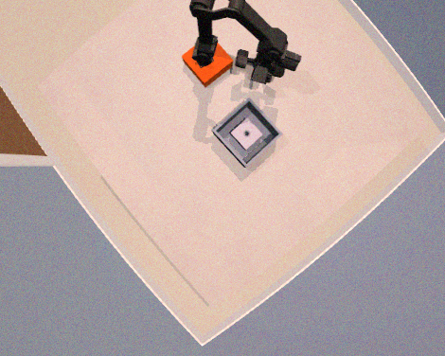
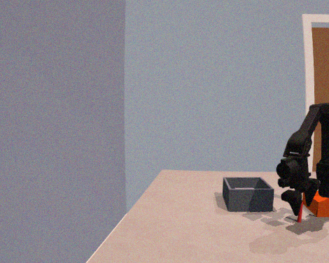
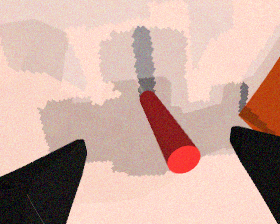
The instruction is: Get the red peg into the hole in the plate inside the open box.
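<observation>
The red peg stands upright on the table, with its bright red top toward the wrist camera; in the top view it is hidden by the gripper. My gripper is wide open, pointing down, with a fingertip to either side of the peg and nothing held. In the exterior view the fingertips reach down to about the peg's upper part. The open grey box stands apart from the peg. A pale plate with a dark hole near its middle lies at the box's bottom.
The arm's orange base stands close to the peg and the gripper, on the right in the wrist view. The box walls rise around the plate. The pale table carries the arm's shadows.
</observation>
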Robot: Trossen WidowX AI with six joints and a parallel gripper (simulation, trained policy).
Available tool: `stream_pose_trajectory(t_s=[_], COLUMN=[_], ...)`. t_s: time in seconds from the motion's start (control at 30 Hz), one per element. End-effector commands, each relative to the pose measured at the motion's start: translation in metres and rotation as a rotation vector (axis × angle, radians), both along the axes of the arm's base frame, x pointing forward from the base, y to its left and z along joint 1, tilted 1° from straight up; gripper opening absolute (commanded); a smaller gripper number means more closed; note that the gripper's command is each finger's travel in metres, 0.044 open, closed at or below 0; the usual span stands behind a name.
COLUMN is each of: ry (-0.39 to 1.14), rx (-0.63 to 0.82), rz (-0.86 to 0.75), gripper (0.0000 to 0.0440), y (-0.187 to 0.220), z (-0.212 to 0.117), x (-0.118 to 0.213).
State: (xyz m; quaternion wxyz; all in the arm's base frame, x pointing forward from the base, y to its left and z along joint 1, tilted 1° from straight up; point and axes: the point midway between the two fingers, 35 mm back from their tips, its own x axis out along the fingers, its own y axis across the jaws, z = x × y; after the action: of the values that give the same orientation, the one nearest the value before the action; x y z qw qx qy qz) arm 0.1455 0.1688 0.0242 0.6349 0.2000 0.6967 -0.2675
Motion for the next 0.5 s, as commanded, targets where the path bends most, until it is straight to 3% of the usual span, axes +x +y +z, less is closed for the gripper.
stream_pose_trajectory(t_s=[0.0, 0.1, 0.47], ry=[-0.014, -0.017, 0.016], rx=[-0.013, -0.02, -0.066], rz=[0.0, 0.008, 0.01], gripper=[0.0438, 0.0399, 0.0113], y=[-0.004, -0.006, -0.014], z=[-0.014, -0.024, -0.045], x=[0.001, 0.001, -0.003])
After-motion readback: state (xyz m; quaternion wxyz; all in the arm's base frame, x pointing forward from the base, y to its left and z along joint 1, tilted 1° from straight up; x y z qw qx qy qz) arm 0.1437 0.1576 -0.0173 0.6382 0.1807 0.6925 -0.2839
